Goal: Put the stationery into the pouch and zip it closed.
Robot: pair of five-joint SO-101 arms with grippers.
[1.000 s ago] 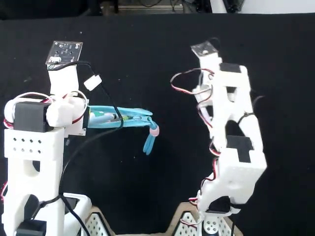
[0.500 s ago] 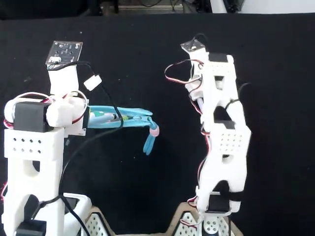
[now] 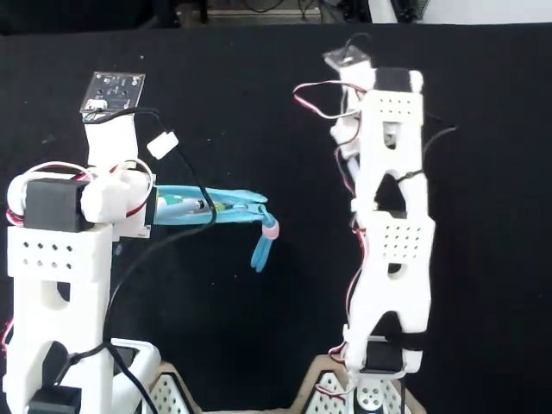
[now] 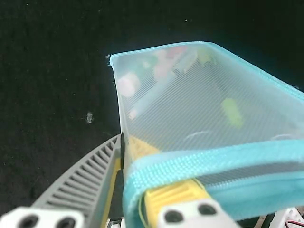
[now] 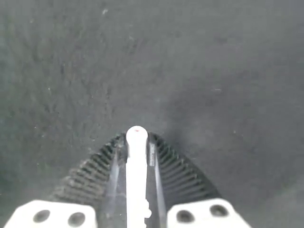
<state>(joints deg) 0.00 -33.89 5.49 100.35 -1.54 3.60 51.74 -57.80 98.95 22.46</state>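
Worktop (image 3: 259, 78) is covered edge to edge in black cloth. Pale lint specks (image 4: 89, 117) are seen on it. Past the far edge, dark cables (image 3: 285, 9) are seen near the middle. A white surface (image 3: 483, 10) is seen past the far right corner.

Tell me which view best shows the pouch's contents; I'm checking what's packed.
Left wrist view: the pouch, in the left pincer, shows coloured items through its mesh. The high view catches it edge-on. The right wrist view faces the right pincer's white stick.
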